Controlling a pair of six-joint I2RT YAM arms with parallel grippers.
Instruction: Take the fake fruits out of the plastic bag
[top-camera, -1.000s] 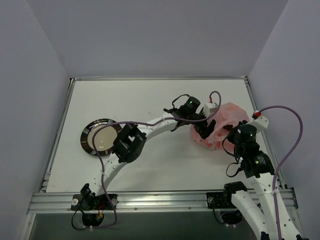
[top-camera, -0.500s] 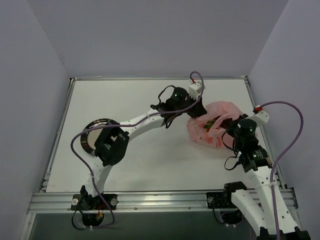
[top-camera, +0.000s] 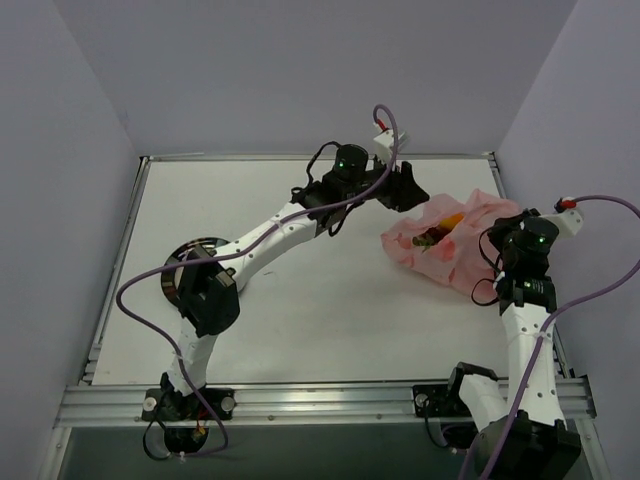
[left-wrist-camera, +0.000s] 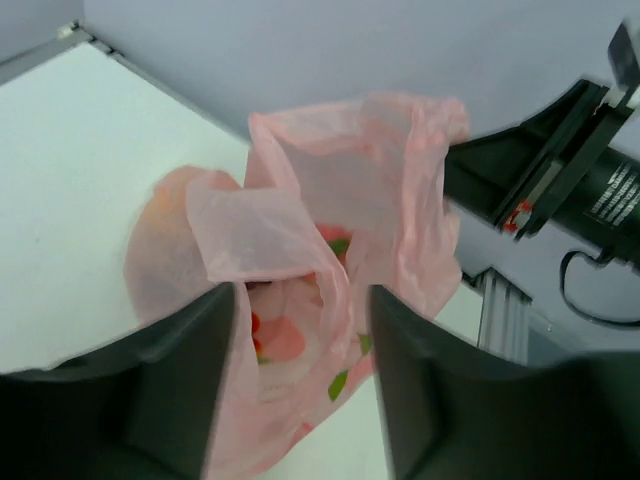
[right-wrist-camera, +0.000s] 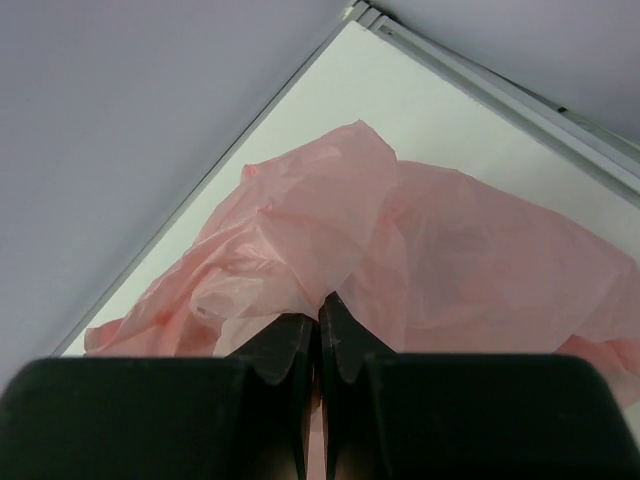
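Pink plastic bag pinched by right gripper; fake fruits inside.
Dark-rimmed plate sits near left, partly under the left arm. Bag lies at the table's right side, mouth open. Beyond it the left gripper hangs above the mouth, fingers about half open, holding nothing.

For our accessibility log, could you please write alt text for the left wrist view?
A pink plastic bag gapes beyond the open left gripper, red and green fake fruits showing inside; the right gripper holds its far edge.
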